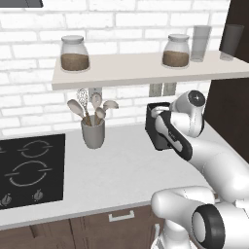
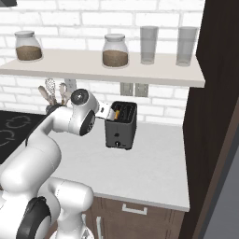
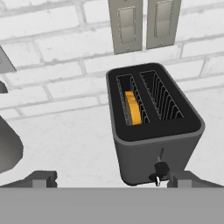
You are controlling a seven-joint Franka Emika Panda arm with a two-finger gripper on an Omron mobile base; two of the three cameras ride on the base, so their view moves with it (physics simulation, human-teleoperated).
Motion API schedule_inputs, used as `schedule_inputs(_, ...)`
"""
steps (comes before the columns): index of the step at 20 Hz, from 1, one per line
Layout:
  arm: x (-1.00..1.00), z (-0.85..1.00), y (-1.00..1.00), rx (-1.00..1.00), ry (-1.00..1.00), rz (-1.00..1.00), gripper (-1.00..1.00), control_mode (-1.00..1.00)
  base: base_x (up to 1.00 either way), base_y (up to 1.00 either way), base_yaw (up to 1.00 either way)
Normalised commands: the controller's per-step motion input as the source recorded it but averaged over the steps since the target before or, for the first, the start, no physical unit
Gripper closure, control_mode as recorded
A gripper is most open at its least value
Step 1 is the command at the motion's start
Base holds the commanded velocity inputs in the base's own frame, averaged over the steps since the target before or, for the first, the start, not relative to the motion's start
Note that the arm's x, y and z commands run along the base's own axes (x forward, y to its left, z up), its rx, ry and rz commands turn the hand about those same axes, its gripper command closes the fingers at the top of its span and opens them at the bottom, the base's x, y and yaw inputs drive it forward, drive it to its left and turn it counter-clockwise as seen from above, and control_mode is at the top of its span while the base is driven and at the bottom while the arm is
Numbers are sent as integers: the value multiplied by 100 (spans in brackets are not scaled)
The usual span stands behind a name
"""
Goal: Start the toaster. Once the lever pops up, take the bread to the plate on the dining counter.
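Observation:
The dark toaster (image 3: 154, 144) (image 2: 121, 127) stands on the white worktop against the brick wall. A golden slice of bread (image 3: 132, 108) (image 2: 117, 112) sits in its left slot; the right slot is empty. A small lever knob (image 3: 160, 169) sticks out low on the toaster's front face. My gripper (image 3: 114, 180) hovers just in front of and above the toaster, open, its fingertips (image 3: 41, 177) wide apart with nothing held. In the left base view the arm hides most of the toaster (image 1: 152, 127). The plate and the dining counter are out of view.
A grey utensil cup (image 1: 93, 132) with wooden spoons stands left of the toaster, and a black hob (image 1: 29, 168) lies further left. A shelf (image 2: 140, 70) with jars and glasses hangs above. Two light switches (image 3: 140, 24) sit behind the toaster. A dark tall cabinet (image 2: 212, 140) bounds the right side.

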Motion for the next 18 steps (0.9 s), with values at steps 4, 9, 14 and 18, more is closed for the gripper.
schedule_inputs(4, 0, 0, 0, 0, 0, 0, -100, -100, 0, 0, 0)
schedule_inputs(9, 0, 0, 0, 0, 0, 0, -100, -100, 0, 0, 0)
schedule_inputs(14, 0, 0, 0, 0, 0, 0, -100, -100, 0, 0, 0)
schedule_inputs(18, 0, 0, 0, 0, 0, 0, -100, -100, 0, 0, 0)
